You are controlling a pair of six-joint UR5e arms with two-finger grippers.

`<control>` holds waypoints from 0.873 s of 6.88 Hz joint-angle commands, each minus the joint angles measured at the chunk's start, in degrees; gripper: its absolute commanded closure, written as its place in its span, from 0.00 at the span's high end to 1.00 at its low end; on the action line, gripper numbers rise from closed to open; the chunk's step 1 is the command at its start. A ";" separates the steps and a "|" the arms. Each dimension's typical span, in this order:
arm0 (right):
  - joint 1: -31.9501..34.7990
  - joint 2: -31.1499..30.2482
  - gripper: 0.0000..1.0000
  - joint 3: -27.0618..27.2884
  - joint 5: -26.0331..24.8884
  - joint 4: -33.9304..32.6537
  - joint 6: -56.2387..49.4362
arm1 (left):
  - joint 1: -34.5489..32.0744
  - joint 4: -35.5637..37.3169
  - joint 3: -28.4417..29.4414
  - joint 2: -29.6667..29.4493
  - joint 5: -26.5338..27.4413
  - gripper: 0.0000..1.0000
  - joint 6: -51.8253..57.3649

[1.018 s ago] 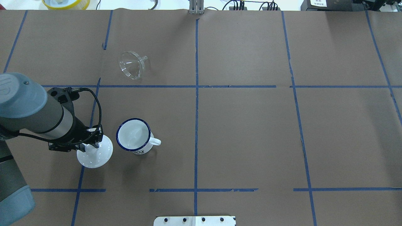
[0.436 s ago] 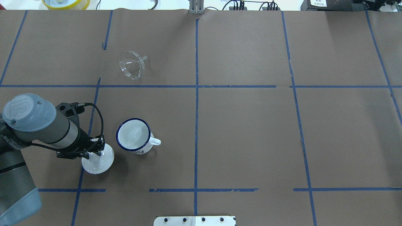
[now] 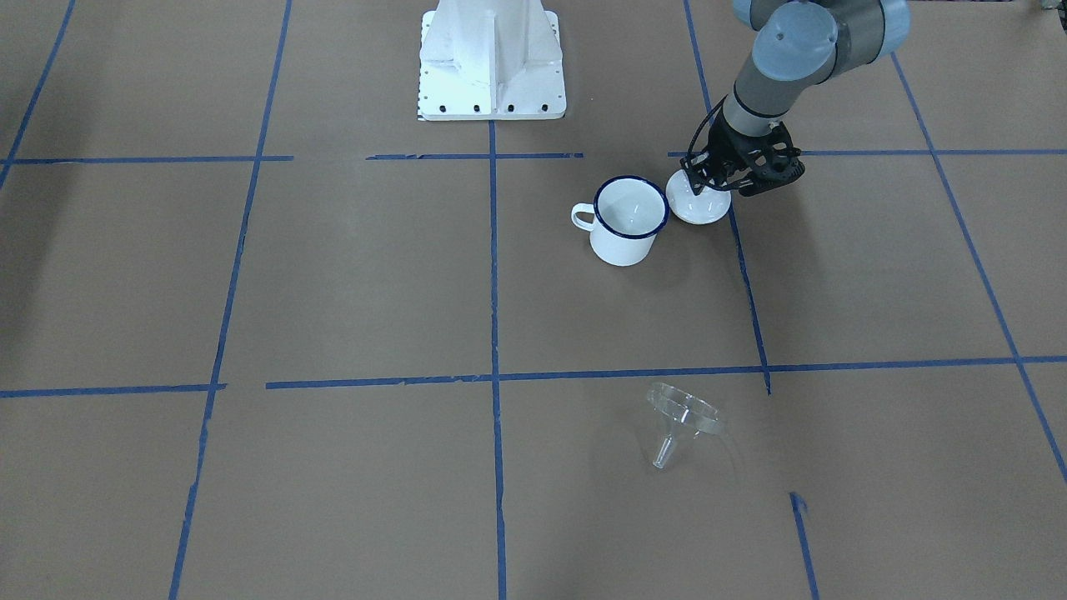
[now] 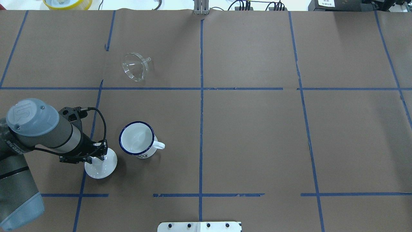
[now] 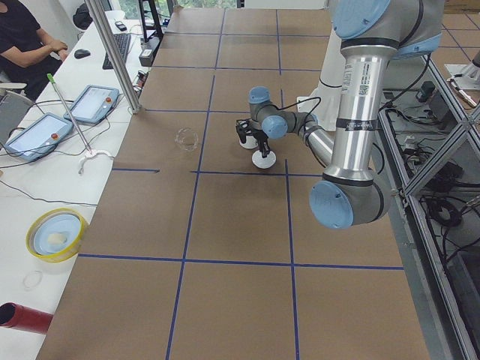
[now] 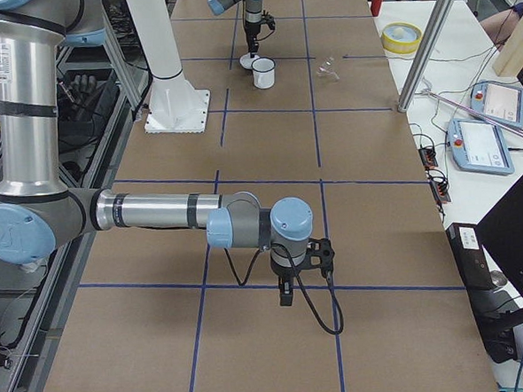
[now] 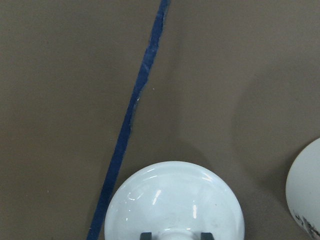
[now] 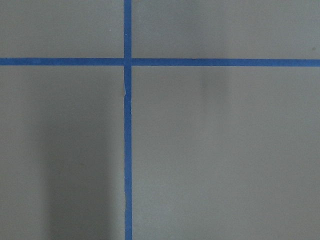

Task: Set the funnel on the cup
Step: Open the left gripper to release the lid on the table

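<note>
The clear funnel (image 4: 135,67) lies on its side on the brown paper at the far left, also in the front view (image 3: 679,421). The white mug with a dark blue rim (image 4: 136,139) stands upright and empty, handle to the right; it also shows in the front view (image 3: 629,221). My left gripper (image 4: 96,154) is shut on the knob of a white domed lid (image 4: 104,166), which rests on the table just left of the mug. In the left wrist view the fingertips (image 7: 146,235) flank the knob of the lid (image 7: 175,200). My right gripper (image 6: 285,288) shows only in the exterior right view; it is open and empty.
Blue tape lines divide the brown paper. The robot's white base plate (image 4: 199,226) is at the near edge. A yellow-rimmed bowl (image 4: 67,3) sits beyond the far edge. The right wrist view shows only paper and a tape crossing (image 8: 127,62).
My left arm has lowered the white lid and shifted it slightly right and nearer, down beside the mug. The funnel and mug have not moved.
</note>
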 commanded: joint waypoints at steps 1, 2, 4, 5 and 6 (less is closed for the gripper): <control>0.00 0.00 1.00 0.09 0.00 0.00 0.00 | -0.07 -2.03 0.92 -0.17 -0.18 0.60 0.07; 0.00 0.00 1.00 0.00 0.00 0.00 0.00 | -0.07 -2.03 1.01 -0.17 -0.09 0.96 0.07; 0.00 0.00 1.00 0.09 0.00 0.00 0.00 | -1.47 -0.20 -3.53 1.74 -1.22 1.00 0.07; 0.00 0.00 1.00 0.09 0.00 0.00 0.00 | -6.17 2.43 -8.35 5.85 -1.32 0.99 1.12; 0.00 0.00 1.00 0.00 0.00 0.00 0.00 | -13.44 2.63 -10.31 8.24 -1.41 0.99 4.61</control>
